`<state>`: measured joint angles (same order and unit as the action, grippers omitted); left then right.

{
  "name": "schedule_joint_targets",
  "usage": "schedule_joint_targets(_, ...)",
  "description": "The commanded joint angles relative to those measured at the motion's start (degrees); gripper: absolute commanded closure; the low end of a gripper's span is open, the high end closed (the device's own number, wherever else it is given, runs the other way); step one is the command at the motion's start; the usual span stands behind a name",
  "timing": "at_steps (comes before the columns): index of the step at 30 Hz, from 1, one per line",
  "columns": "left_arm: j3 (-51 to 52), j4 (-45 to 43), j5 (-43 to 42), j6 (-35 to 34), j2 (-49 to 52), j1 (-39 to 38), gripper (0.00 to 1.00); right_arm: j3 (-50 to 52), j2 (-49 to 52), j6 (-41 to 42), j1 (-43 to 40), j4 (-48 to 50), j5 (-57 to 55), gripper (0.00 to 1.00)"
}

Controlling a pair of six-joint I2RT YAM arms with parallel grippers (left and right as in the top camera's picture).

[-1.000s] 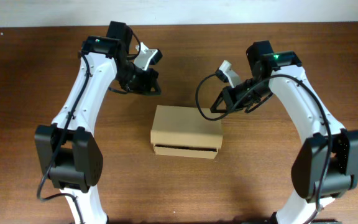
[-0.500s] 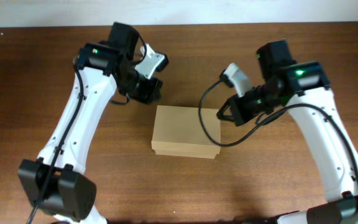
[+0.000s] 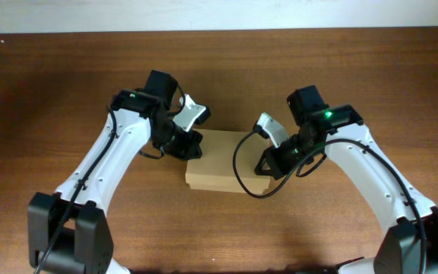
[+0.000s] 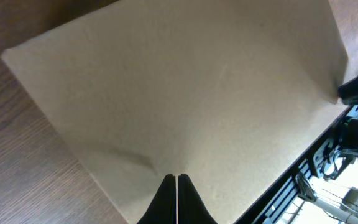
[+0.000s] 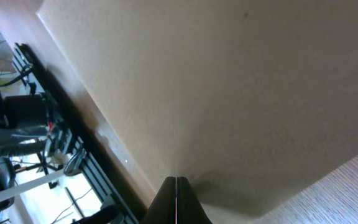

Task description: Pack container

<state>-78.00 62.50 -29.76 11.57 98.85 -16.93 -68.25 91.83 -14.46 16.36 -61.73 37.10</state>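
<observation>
Presently, container (image 3: pixel 220 161): plain tan-brown cardboard box, rectangular, no markings; flap lid lies flat on top.
Container position: near the middle of the bench (image 3: pixel 52 91), between the two arms, long side across the overhead view.
Container surface: matte, smooth card with crisp straight edges and square corners; a faint crease shows near one edge in the left wrist view.
Bench surface: dark brown wood with fine grain running lengthwise.
Arm build: white links with black joints and wrists, a green light on each arm.
Cable (image 3: pixel 239 169): thin, black, looped over the right part of the lid.
Left arm pose: reaches in from the lower left with the elbow bent, wrist over the box's left rear corner.
Left claw (image 4: pixel 176 182): clenched, black fingers pressed together with nothing between them, tips pointed at the lid; contact cannot be confirmed.
Right arm pose: reaches in from the lower right, wrist over the box's right end.
Right claw (image 5: pixel 176 183): clenched and empty, tips low over the lid with a shadow beneath; contact cannot be confirmed.
</observation>
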Motion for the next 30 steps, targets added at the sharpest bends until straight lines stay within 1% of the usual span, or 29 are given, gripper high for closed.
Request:
schedule_joint_targets(1, 3.2, -1.8, -1.6, 0.0, -1.4, -0.3, 0.98, 3.0, 0.2, 1.3, 0.7, 1.9, -0.3, 0.96)
schedule_joint_targets(7, 6.4, -3.9, -1.5, -0.3, -1.4, -0.3, 0.98, 6.7, 0.2, 1.4, 0.7, 5.2, -0.3, 0.96)
schedule_joint_targets(15, 7.5, -4.9, -1.5, -0.7, -1.4, -0.3, 0.98, 6.7, 0.1, 1.5, 0.7, 5.9, -0.3, 0.96)
schedule_joint_targets(18, 6.8, -5.4, -1.5, -2.5, -2.2, -0.2, 0.98, 5.6, 0.1, 4.3, 0.2, 6.9, -0.8, 0.96)
schedule_joint_targets(22, 3.4, -5.2, 1.3, -2.5, -6.6, 0.7, 0.98, 1.7, -0.7, 6.5, -1.1, 6.7, -1.0, 0.96)
schedule_joint_targets(26, 2.1, -6.0, 8.0, -2.8, -13.0, 2.8, 0.98, -2.2, -3.0, 8.2, -2.8, 7.3, -4.9, 0.96)
schedule_joint_targets(30, 2.1, -6.8, 13.4, -6.2, -15.6, 5.5, 0.98, -3.5, -4.3, 15.0, -5.2, 10.8, -11.6, 0.96)
